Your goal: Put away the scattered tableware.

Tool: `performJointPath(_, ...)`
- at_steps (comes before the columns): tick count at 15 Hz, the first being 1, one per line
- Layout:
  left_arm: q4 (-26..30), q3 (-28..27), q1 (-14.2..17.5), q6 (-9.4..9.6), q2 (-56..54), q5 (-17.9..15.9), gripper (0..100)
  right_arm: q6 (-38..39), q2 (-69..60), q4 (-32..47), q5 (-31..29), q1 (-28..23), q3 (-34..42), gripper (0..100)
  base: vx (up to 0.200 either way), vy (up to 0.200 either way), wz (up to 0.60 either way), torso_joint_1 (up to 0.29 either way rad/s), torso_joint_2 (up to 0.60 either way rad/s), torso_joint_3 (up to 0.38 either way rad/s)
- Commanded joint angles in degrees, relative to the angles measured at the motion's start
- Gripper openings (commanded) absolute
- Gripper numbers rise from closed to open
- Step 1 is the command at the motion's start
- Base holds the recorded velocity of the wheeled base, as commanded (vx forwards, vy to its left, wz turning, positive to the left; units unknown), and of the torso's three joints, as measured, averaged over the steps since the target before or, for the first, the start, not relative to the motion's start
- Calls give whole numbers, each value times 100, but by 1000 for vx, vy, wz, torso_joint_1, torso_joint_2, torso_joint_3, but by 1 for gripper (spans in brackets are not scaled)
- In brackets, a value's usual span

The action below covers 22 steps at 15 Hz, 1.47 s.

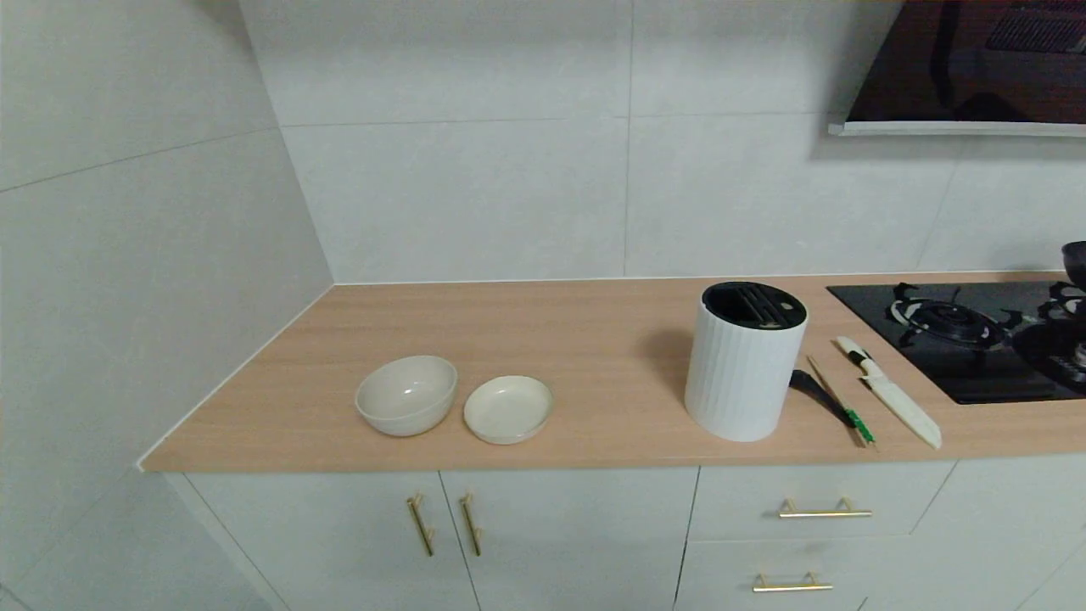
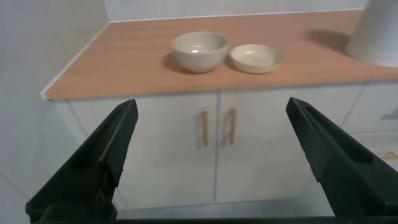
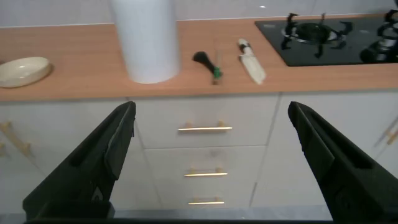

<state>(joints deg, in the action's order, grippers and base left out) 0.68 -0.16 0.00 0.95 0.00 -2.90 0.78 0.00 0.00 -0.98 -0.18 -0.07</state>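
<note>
A cream bowl (image 1: 406,394) (image 2: 199,50) and a shallow cream dish (image 1: 508,409) (image 2: 255,58) (image 3: 22,70) sit side by side on the wooden counter (image 1: 551,339). To their right stands a white ribbed utensil holder (image 1: 745,361) (image 3: 144,38) with a black slotted top. Past the holder lie a black-handled utensil (image 1: 819,395) (image 3: 205,61), chopsticks (image 1: 840,400) and a white knife (image 1: 891,392) (image 3: 250,60). My left gripper (image 2: 211,163) is open, low in front of the cabinet doors. Just as wide open, my right gripper (image 3: 211,163) is held before the drawers.
A black gas hob (image 1: 976,331) (image 3: 329,37) occupies the counter's right end, under a range hood (image 1: 967,76). Tiled walls close the back and left side. Below are cabinet doors (image 2: 217,149) and drawers (image 3: 205,130) with gold handles.
</note>
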Motion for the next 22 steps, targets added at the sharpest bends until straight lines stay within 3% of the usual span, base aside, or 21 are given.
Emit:
performJointPath(1,2,7,0,2,0,0,100,1,9,0,1,1,-1,100,0,200,0,2,2,7)
performJointPath(17,2,-2,0,2,0,0,100,10,9,0,1,1,-1,100,0,200,0,3,3,3)
performJointPath(22,2,-2,0,2,0,0,100,10,9,0,1,1,-1,100,0,0,0,0,0,0)
